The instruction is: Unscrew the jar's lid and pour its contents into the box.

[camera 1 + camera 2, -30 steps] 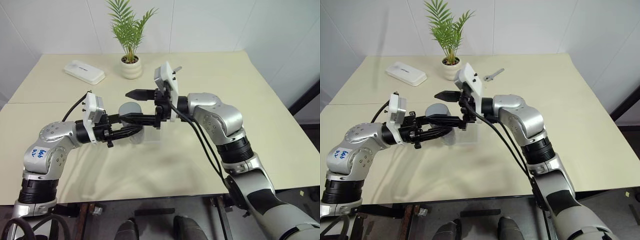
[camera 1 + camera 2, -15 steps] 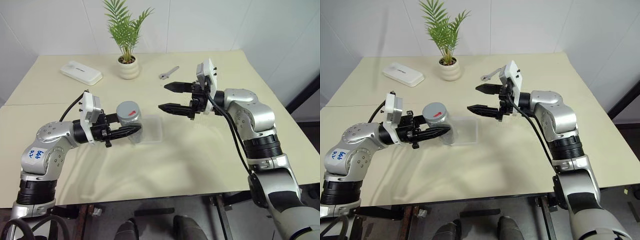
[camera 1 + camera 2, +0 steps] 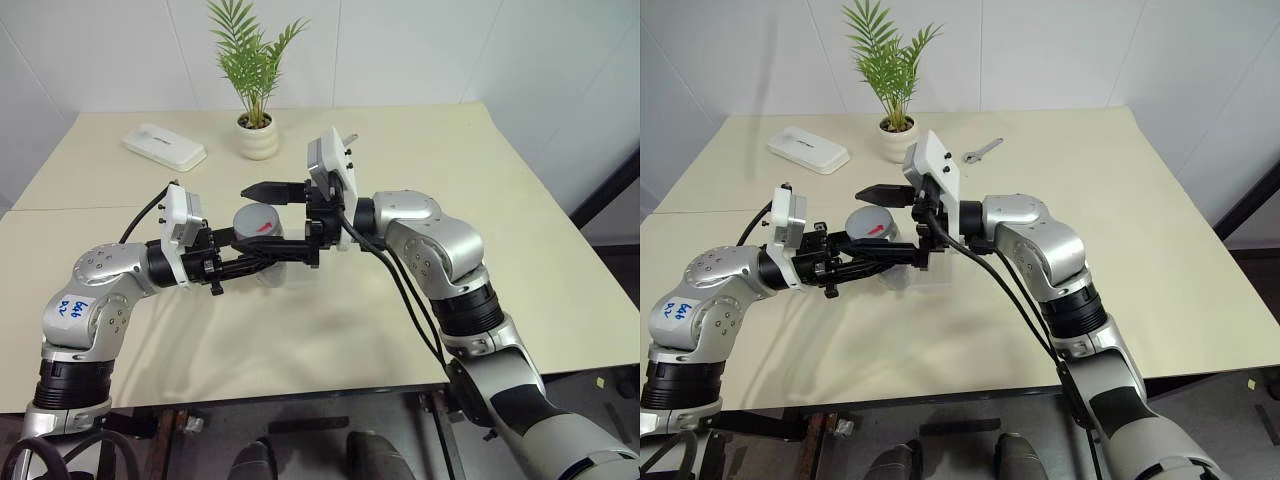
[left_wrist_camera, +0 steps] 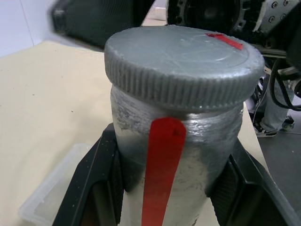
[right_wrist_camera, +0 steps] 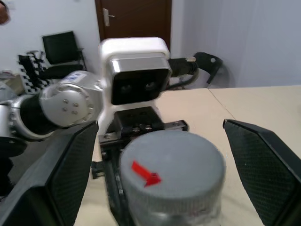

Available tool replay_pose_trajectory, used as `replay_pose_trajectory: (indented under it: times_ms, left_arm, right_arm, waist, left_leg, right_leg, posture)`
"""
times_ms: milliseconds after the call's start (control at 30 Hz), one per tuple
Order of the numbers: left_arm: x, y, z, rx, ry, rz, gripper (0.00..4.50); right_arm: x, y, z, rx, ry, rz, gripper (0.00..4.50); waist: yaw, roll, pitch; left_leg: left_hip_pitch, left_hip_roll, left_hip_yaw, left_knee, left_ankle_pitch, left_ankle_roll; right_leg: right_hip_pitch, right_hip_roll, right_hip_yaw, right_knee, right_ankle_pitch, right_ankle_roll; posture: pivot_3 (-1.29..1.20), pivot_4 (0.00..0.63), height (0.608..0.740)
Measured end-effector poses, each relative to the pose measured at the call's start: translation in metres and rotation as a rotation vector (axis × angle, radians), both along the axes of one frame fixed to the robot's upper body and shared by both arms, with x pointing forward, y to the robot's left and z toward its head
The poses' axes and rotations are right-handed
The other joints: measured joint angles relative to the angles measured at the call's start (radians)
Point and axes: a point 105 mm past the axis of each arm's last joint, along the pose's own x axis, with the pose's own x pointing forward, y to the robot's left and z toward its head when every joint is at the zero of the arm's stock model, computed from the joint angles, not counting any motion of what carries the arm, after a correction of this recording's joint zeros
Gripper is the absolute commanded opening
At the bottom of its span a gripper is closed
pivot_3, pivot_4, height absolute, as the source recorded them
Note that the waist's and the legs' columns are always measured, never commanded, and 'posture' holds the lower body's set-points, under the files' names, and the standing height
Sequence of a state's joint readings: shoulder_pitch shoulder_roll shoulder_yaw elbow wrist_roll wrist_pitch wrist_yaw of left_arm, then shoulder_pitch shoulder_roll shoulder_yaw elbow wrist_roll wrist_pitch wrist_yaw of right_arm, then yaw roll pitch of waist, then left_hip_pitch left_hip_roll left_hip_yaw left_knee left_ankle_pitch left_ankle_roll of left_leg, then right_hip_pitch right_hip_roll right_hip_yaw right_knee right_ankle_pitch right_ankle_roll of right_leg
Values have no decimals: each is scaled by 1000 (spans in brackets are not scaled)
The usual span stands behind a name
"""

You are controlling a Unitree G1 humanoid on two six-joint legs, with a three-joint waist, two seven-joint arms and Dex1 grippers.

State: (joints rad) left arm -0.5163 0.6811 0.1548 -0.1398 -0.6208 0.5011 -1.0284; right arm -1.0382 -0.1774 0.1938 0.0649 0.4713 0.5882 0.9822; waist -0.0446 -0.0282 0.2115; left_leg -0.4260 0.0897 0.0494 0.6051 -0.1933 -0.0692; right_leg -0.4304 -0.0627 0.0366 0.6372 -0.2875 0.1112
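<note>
My left gripper [image 3: 268, 258] is shut on the jar [image 4: 174, 155], a cloudy cylinder with a red stripe, and holds it upright just above the table. The grey lid [image 5: 171, 165] with its red mark sits on the jar. The right gripper [image 3: 255, 216] reaches in level from the right. It is open, with one black finger [image 5: 70, 174] on each side of the lid and a gap to it on both sides. Through the cloudy wall I cannot make out the contents. The clear box [image 4: 44, 197] lies on the table beside and below the jar.
At the back of the cream table [image 3: 420, 150] stand a potted plant [image 3: 258, 135] and a flat white case [image 3: 164, 146]. A small wrench [image 3: 983, 150] lies right of the pot. Both forearms cross over the table's middle.
Half a second ago the right gripper was out to the right of the jar. It has swung back, open, around the lid, where it was a second ago. The left gripper and jar stayed put.
</note>
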Motion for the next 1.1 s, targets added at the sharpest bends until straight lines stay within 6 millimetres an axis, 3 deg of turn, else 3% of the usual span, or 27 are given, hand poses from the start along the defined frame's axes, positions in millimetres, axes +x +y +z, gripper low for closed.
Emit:
replay_pose_trajectory:
  times_ms: [667, 867, 1000, 1100]
  left_arm:
    - [5, 0, -3, 2, 21, 12, 1921]
    - [11, 4, -7, 8, 37, 56, 1921]
    - [5, 1, -6, 14, 24, 14, 1921]
    - [3, 1, -5, 16, 19, 9, 1921]
  right_arm:
    - [16, 0, -1, -23, -81, -47, 4474]
    - [26, -23, -1, -64, -124, -70, 4474]
    - [60, -78, -1, -93, -110, -280, 4474]
    - [65, -89, -7, -100, -84, -299, 4474]
  waist:
    - [-4, 0, 0]
    - [-5, 0, 0]
    - [3, 0, 0]
    - [-2, 0, 0]
  left_leg:
    - [0, 0, 0, 0, 0, 0]
    - [0, 0, 0, 0, 0, 0]
    - [0, 0, 0, 0, -1, 0]
    - [0, 0, 1, -1, -1, 1]
  right_leg:
    - [0, 0, 0, 0, 0, 0]
    - [0, 0, 0, 0, 0, 0]
    - [0, 0, 0, -1, 0, 0]
    - [-1, 1, 2, -1, 0, 0]
  posture:
    - [0, 150, 740]
    - [0, 150, 740]
    - [0, 150, 740]
    - [0, 150, 740]
